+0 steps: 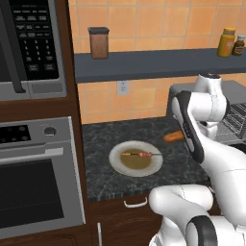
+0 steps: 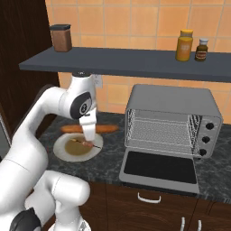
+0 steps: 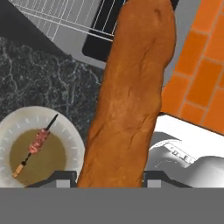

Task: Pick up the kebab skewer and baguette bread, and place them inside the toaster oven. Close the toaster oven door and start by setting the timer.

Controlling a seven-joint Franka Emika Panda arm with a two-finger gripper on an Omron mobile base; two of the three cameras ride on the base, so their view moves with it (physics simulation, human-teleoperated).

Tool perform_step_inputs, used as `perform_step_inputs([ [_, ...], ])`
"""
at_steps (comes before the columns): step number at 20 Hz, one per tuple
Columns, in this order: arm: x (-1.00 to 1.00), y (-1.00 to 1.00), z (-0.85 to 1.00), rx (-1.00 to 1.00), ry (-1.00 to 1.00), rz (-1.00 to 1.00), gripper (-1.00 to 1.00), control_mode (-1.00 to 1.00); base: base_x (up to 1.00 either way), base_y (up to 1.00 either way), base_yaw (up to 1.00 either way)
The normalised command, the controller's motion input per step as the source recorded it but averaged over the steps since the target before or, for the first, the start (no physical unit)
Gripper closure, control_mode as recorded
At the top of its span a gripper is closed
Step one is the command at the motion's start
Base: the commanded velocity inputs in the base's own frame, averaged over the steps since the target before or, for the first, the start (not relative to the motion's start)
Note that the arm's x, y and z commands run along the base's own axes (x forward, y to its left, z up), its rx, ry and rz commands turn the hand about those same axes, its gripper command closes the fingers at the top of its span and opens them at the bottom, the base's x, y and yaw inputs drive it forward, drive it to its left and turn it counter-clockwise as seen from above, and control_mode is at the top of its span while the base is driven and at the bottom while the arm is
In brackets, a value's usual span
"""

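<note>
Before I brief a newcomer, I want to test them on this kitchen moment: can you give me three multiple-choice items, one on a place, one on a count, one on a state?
1. What lies between the fingertips of the claw?
A. the kebab skewer
B. the baguette bread
C. a plate

2. How many containers stand on the shelf?
A. one
B. three
C. five

3. How does the toaster oven door stand?
A. shut
B. taken off
C. dropped open

Key:
1 B: in the hand view the thick orange-brown loaf runs up from between the two dark tips.
2 B: a brown canister, a yellow jar and a small dark bottle.
3 C: the dark glass panel lies flat in front and the wire rack is bare to see.
</note>
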Motion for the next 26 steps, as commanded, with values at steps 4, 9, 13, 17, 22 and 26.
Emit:
perform_step_inputs([
  [4,-0.19,-0.67,0.47,0.00,-0.02,-0.24,1.00,-1.00,0.00,0.00,0.00],
  [9,-0.10,-0.71,0.20,0.00,-0.04,-0.21,1.00,-1.00,0.00,0.00,0.00],
  [13,-0.07,-0.80,0.00,0.00,-0.11,0.00,1.00,-1.00,0.00,0.00,0.00],
  [17,-0.06,-0.79,0.00,-0.01,-0.14,0.00,1.00,-1.00,0.00,0.00,0.00],
  [22,0.00,-0.63,0.01,0.00,-0.14,0.00,1.00,-1.00,0.00,0.00,0.00],
  [26,0.13,-0.30,0.00,0.00,-0.07,-0.01,1.00,-1.00,0.00,0.00,0.00],
])
